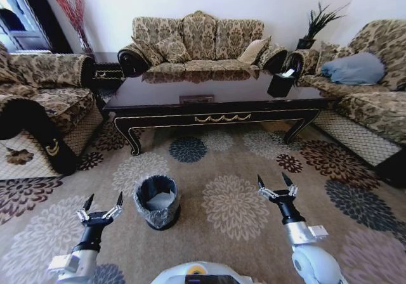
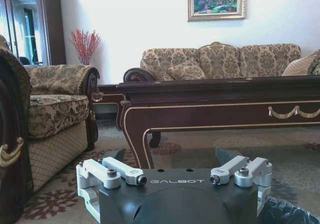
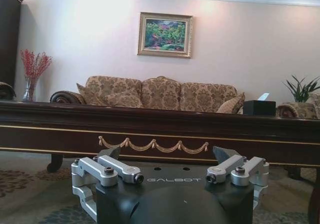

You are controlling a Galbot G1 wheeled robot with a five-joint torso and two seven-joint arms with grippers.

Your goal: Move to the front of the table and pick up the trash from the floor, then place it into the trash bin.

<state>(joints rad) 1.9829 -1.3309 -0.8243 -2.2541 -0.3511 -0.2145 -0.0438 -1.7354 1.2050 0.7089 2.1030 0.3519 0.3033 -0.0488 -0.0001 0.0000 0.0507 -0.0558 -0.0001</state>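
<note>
Patterned floor (image 1: 241,170) before table (image 1: 216,100), trash bin (image 1: 157,200) between left tool (image 1: 101,203) and right tool (image 1: 275,184), both spread, empty.

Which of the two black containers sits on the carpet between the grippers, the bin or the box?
The trash bin, round and lined with a clear bag, stands on the floor. The tissue box sits on the table.

Two grippers hang over the carpet, the left gripper (image 1: 102,203) and the right gripper (image 1: 275,184), each with jaws spread. One trash bin (image 1: 156,201) stands on the floor (image 1: 235,170). One long dark surface (image 1: 216,90), carrying one black tissue box (image 1: 281,83). Three patterned sofas ring it: one sofa (image 1: 200,43) behind, one either side. One framed painting (image 3: 165,34).
</note>
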